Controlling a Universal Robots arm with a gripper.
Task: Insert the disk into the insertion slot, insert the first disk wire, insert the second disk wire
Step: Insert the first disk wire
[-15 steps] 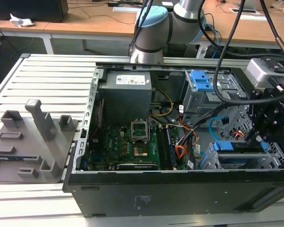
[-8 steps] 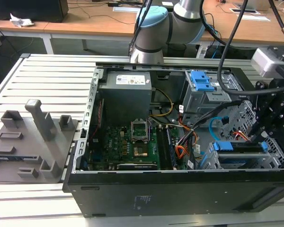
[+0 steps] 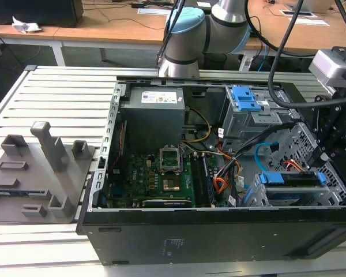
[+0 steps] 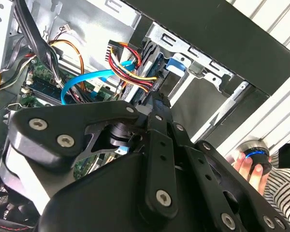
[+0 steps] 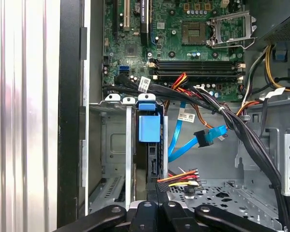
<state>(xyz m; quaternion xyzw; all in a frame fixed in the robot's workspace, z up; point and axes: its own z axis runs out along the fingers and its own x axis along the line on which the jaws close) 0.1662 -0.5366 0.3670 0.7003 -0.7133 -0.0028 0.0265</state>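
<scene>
Going from the exterior view's left: the second disk wire (image 3: 264, 151) loops loose, and in the first wrist view its plug hangs free. Next over, the disk (image 3: 294, 180) sits down in the insertion slot (image 3: 334, 195) and looks seated to me. The gripper (image 5: 157, 187) has its jaws pinched nearly together on the plug end of the first disk wire (image 5: 183, 175), just behind the disk. I'd square the plug to the socket and push straight, since a tilt could jam it.
</scene>
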